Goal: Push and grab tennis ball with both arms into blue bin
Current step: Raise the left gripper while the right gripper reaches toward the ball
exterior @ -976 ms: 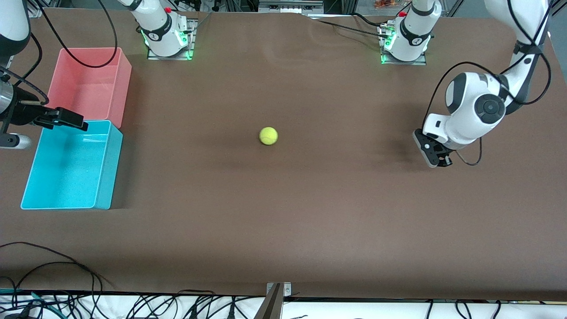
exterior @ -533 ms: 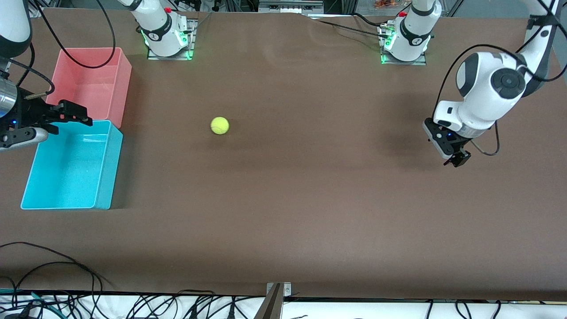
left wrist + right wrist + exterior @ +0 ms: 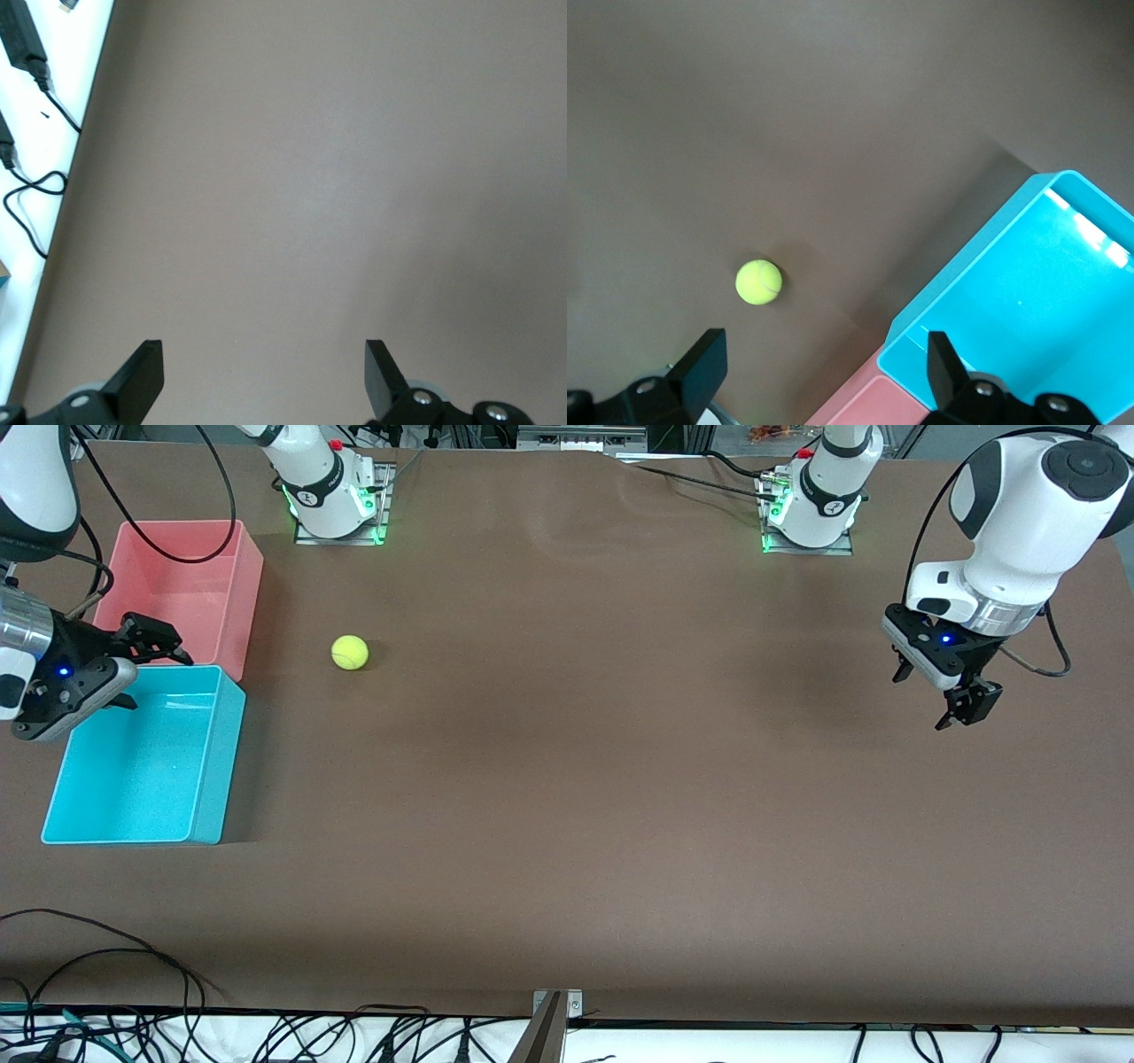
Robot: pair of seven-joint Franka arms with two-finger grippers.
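The tennis ball (image 3: pixel 350 652) lies on the brown table beside the bins, toward the right arm's end. It also shows in the right wrist view as a tennis ball (image 3: pixel 758 282) apart from the fingers. The blue bin (image 3: pixel 217 762) stands nearer to the front camera than the pink bin, and nothing lies in it. My right gripper (image 3: pixel 152 677) hangs open over the edge where the two bins meet, with the blue bin's rim (image 3: pixel 966 266) under it. My left gripper (image 3: pixel 919 702) is open in the air over bare table at the left arm's end, holding nothing (image 3: pixel 263 354).
A pink bin (image 3: pixel 244 602) touches the blue one on the side toward the robots' bases; it shows in the right wrist view as a pink bin (image 3: pixel 868 403). The arm bases (image 3: pixel 337 505) stand along the table's back edge. Cables (image 3: pixel 106 957) trail over the front edge.
The ball has rolled across the table toward the bins. My left gripper opened, lifted and drew back toward its base. My right gripper has swung round above the bins.
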